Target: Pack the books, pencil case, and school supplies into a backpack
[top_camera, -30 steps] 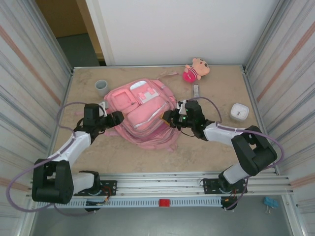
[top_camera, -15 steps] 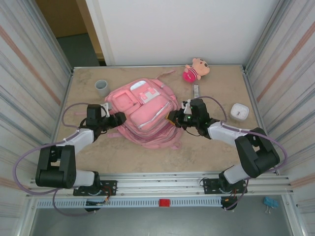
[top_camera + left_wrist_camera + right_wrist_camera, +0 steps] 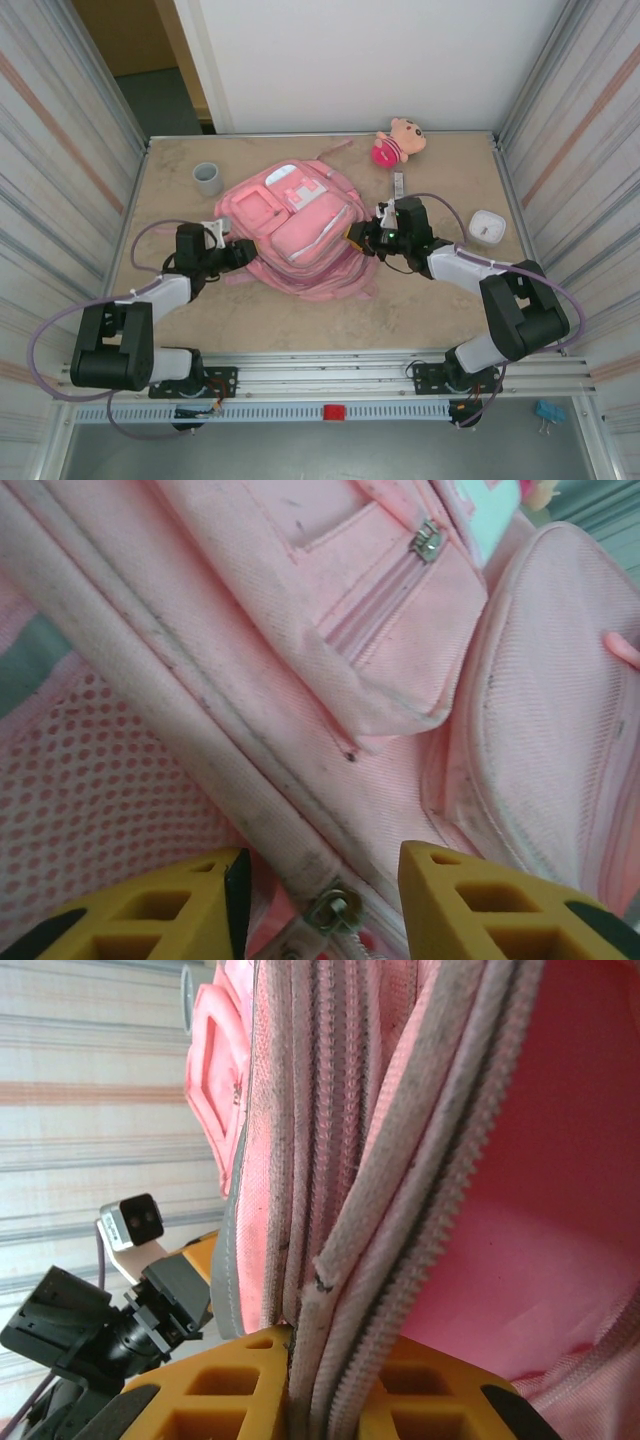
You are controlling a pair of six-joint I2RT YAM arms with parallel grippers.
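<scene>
The right pincer (image 3: 355, 236), centre frame, is clenched on the backpack (image 3: 300, 225), probably to hold its zip edge taut. The left pincer (image 3: 322, 868) is released, astride a zip pull (image 3: 335, 910), likely to draw it.

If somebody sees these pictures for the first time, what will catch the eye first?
A large pink backpack lies in the middle of the table. The right tool pinches its zip edge, and the left tool straddles a metal zip pull. A pink plush doll sits at the far edge.
</scene>
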